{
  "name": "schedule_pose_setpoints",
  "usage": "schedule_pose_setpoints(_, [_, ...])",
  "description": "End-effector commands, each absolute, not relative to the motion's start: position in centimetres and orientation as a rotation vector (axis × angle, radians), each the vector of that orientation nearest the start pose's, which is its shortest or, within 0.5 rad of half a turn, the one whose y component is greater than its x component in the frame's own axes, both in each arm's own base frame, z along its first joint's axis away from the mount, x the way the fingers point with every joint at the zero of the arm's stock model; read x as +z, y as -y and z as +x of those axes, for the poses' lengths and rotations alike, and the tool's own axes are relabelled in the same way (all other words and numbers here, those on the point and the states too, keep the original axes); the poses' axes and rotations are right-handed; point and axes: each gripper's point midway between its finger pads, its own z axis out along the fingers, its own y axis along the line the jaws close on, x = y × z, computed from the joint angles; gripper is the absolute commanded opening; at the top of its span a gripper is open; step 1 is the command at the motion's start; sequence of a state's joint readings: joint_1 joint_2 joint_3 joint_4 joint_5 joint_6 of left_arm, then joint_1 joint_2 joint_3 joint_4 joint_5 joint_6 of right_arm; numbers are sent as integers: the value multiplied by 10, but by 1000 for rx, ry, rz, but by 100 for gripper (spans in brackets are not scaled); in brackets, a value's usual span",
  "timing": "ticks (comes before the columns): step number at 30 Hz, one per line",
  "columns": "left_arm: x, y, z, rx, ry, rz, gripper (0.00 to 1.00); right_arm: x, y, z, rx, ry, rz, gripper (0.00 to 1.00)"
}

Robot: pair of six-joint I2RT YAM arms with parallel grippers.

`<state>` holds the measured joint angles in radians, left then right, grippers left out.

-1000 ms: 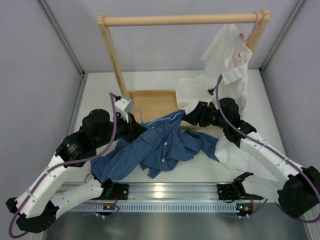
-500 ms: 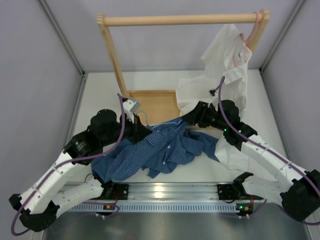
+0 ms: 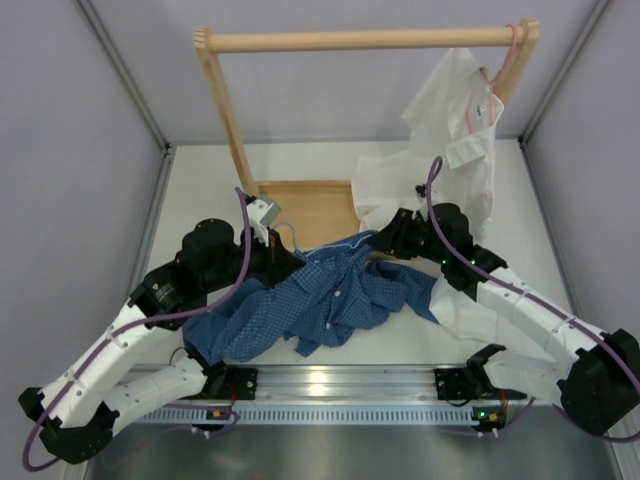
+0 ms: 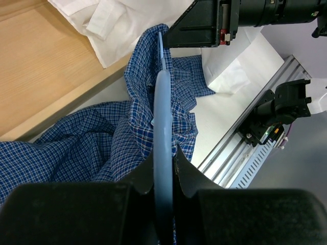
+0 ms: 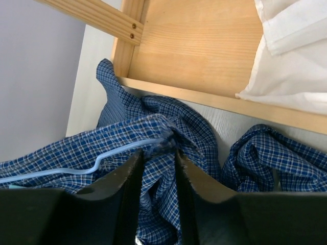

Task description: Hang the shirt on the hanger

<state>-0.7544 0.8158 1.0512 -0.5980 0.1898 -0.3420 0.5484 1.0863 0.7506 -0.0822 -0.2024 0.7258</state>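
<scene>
White table [image 3: 195, 190] carries the shirt [image 3: 320, 300], crumpled just in front of the wooden rack [image 3: 300, 205], between the two arms; the hanger [image 4: 162, 127] reaches into its cloth, far end tucked under a fold; the left gripper [image 4: 164, 176] is clamped on the hanger's wire; the right gripper [image 5: 159, 153] is closing on shirt cloth beside the hanger's tip; a white shirt [image 3: 450, 130] hangs from a pink hanger [image 3: 490, 85] at the rack's right end.
</scene>
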Motion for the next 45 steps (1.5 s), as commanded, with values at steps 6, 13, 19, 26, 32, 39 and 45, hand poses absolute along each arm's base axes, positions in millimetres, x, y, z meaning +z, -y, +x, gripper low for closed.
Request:
schedule_pose_setpoints(6, [325,227,172,-931,-1841,544,0,196,-242,270,994,-2115,53,5])
schedule_pose_setpoints(13, [321,226,172,-927,-1844,547,0,204,-233,276,968,-2047,99,0])
schedule_pose_setpoints(19, [324,222,168,-929,-1828,538,0,216,-217,296,891,-1934,172,0])
schedule_pose_setpoints(26, [313,229,152,-1006,-1845,609,0,244,-219,320,892,-1841,130,0])
schedule_pose_setpoints(32, [296,221,157,-942,-1914,584,0,282,-230,324,944,-1726,29,0])
schedule_pose_setpoints(39, [303,207,175,-824,-1940,466,0,320,-240,303,1057,-1626,-82,0])
schedule_pose_setpoints(45, [333,200,202,-737,-1903,311,0,351,-264,249,1299,-1530,-230,0])
